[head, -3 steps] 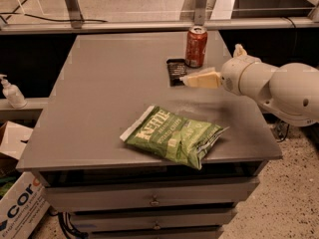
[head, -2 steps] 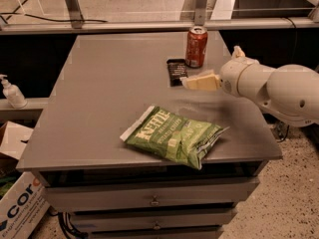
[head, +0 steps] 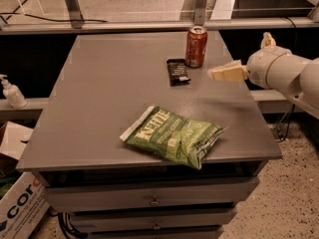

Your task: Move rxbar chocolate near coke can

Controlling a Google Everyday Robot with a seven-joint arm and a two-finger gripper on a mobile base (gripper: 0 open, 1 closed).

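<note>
Pincer (head: 215, 73) seemingly beside black rxbar chocolate (head: 177, 72)

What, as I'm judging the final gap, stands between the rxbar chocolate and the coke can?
Nothing visible: the rxbar chocolate lies just front-left of the coke can. The pincer hangs to their right, clear of both.
</note>
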